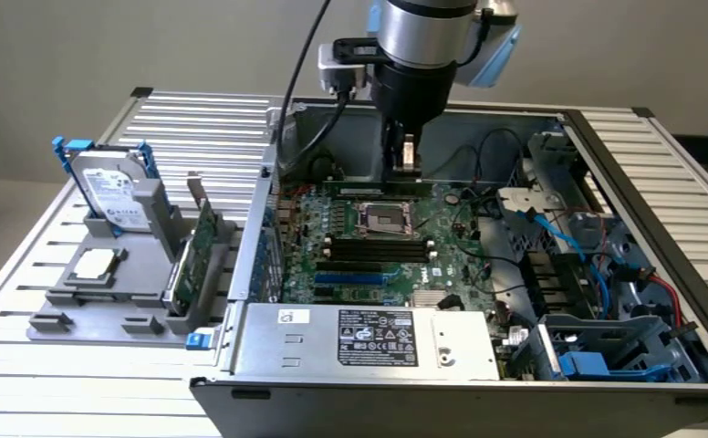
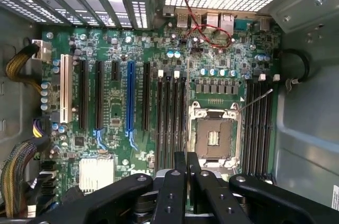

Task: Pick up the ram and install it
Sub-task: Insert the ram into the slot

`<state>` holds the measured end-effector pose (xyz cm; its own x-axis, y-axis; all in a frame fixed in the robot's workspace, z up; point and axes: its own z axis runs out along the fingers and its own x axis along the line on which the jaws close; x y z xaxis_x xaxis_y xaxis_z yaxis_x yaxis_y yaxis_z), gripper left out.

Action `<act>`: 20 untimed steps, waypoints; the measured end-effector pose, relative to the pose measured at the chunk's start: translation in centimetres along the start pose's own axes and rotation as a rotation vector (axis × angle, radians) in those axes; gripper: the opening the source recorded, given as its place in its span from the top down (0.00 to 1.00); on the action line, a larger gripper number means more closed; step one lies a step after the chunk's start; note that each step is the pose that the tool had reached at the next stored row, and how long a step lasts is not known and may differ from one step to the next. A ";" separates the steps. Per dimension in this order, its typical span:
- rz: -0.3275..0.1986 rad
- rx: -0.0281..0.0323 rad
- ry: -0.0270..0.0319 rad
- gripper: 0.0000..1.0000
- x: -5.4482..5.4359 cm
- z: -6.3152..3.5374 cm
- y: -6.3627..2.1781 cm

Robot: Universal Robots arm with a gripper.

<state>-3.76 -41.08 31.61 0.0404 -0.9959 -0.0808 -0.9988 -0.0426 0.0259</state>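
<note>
My gripper (image 1: 405,172) hangs inside the open computer case, over the motherboard (image 1: 452,255) just beyond the CPU socket (image 1: 389,219). The ram (image 1: 372,189), a thin green stick about as long as a slot, stands on edge right under the fingertips and parallel to the black memory slots (image 1: 379,248). The jaws are shut on its top edge, toward its end on the exterior view's right. In the wrist view the black fingers (image 2: 175,192) of the gripper (image 2: 186,160) are nearly together, above the memory slots (image 2: 172,118) beside the socket (image 2: 214,136). The ram is too thin to make out there.
Outside the case, on the exterior view's left, a grey fixture (image 1: 87,310) holds a silver hard drive with blue rails (image 1: 110,196) and a wider green card (image 1: 196,251). The power supply (image 1: 367,338), case walls and loose cables (image 1: 561,237) surround the board.
</note>
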 end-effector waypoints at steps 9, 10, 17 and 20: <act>-0.053 -0.0057 0.0230 0.87 0.2 1.22 -0.52; -0.052 -0.0065 0.0355 0.87 0.2 1.24 -0.52; -0.038 -0.0080 0.0921 0.87 0.2 1.70 -0.93; -0.003 -0.0066 0.0927 0.87 0.3 2.14 -0.98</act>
<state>-2.83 -41.12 29.43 0.0459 -0.9989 0.0118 -0.9984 -0.0455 0.0325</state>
